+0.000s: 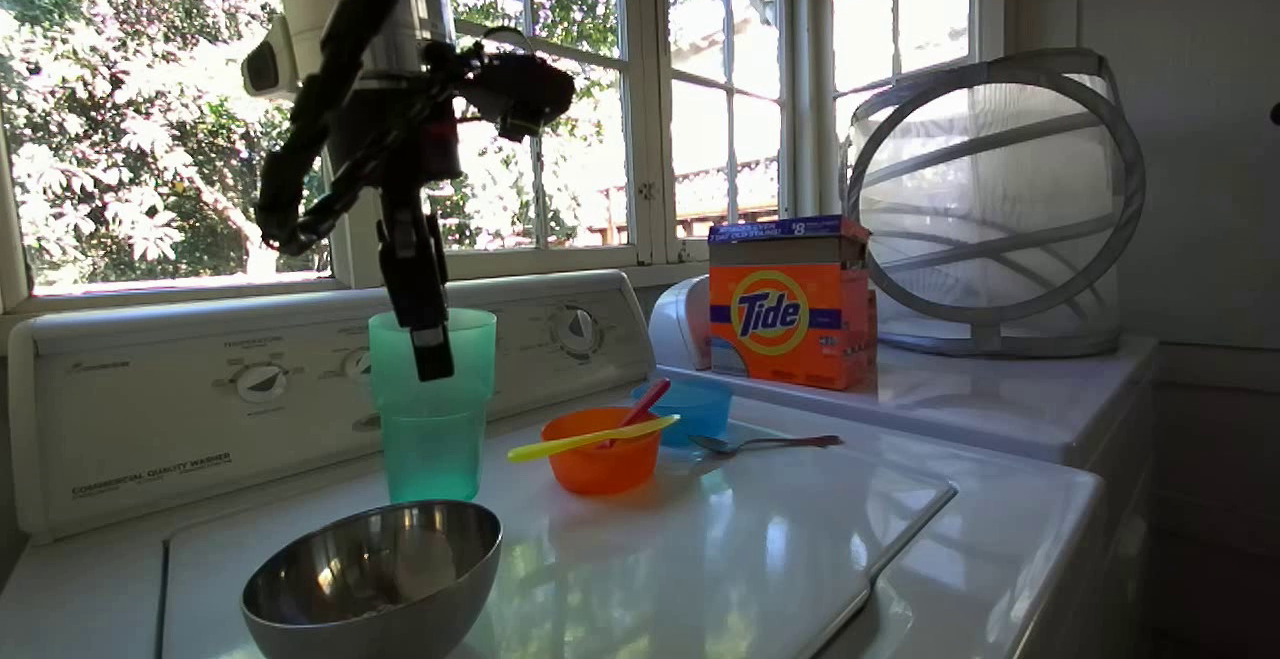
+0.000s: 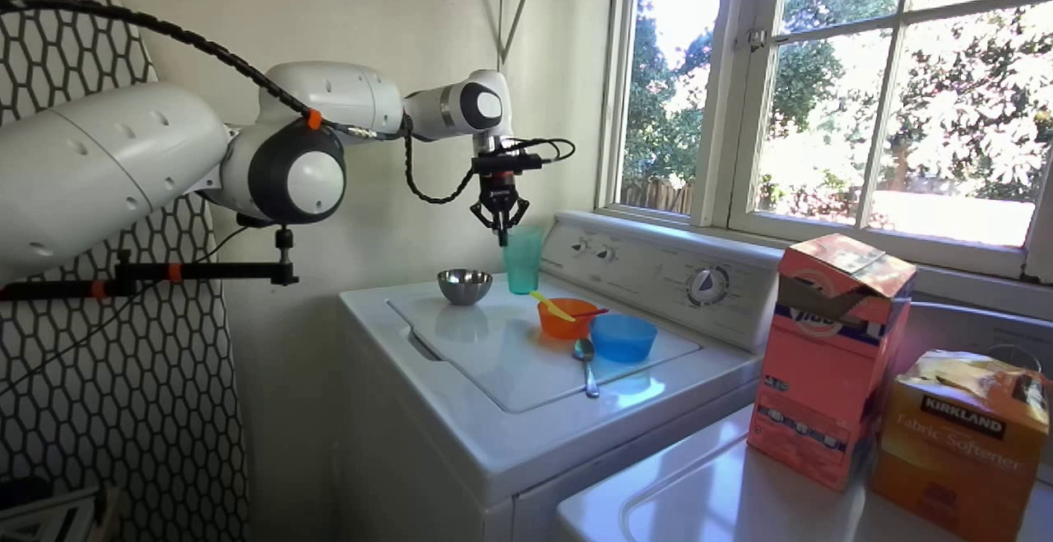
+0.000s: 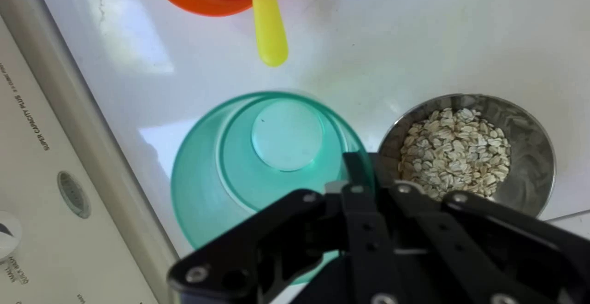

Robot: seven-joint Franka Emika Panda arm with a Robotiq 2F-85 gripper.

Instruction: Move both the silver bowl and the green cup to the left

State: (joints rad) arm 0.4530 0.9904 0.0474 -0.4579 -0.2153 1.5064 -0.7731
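Gripper (image 3: 367, 162) clamped on green cup (image 3: 276, 184) @ rim; silver bowl (image 3: 532, 165) w/ oats (image 3: 454, 152) nr, lower.

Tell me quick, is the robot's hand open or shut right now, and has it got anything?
The hand is closed, pinching the green cup by its rim.

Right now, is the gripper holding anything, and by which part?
The gripper holds the green cup by its rim, on the side facing the silver bowl.
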